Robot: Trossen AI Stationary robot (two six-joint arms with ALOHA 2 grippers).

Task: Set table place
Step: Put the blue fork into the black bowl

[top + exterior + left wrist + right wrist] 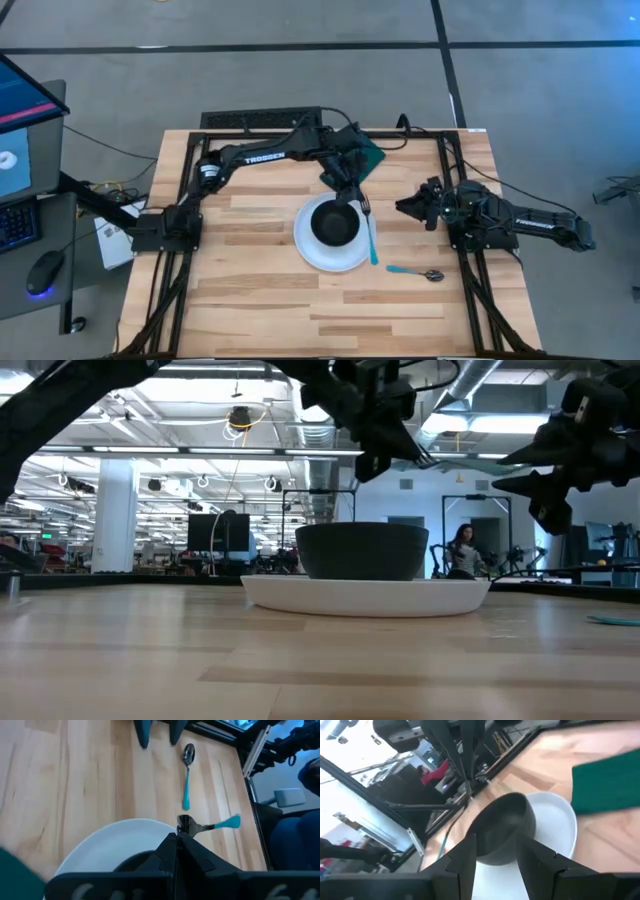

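A white plate [312, 255] lies mid-table with a black bowl [335, 224] standing in it. My left gripper [356, 200] is over the plate's far right rim, shut on a fork [371, 238] with a teal handle. My right gripper [412, 208] is open and empty to the right of the plate, pointing at it; its wrist view shows the bowl [505, 827] ahead. A teal-handled spoon [418, 272] lies flat on the table to the plate's near right. A green napkin [362, 150] lies beyond the plate, partly under the left arm. My left gripper pinches the fork's metal end [186, 824] between its two shut fingers. The fingers come from above, pointing down. The fork slants down from the hold, its teal handle [445, 840] toward the table's near edge beside the plate. I cannot tell whether the handle's end touches the table.
Bare wood shows left of the plate and along the near edge [300, 320]. Black frame rails run along the table's left and right sides [470, 290]. The room behind shows a person [463, 550] far off.
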